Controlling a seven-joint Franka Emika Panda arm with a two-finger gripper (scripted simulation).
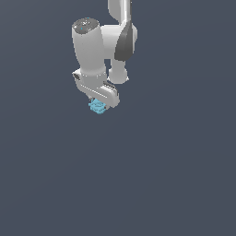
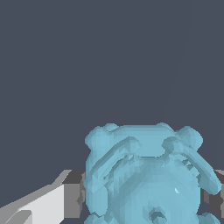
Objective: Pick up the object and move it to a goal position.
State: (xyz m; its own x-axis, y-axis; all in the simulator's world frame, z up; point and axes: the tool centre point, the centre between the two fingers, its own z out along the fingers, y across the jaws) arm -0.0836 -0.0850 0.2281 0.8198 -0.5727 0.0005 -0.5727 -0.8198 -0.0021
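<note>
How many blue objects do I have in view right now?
1. The blue object sits at the gripper, between its fingers; it fills the lower middle and right of the wrist view. Nothing else blue shows, though the arm could hide something.

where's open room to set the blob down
Almost everywhere: the dark surface shows nothing else on it, so the wide stretch below the gripper and both exterior-view sides are bare. The only crowded spot is right at the gripper, where the blob sits between the fingers.
</note>
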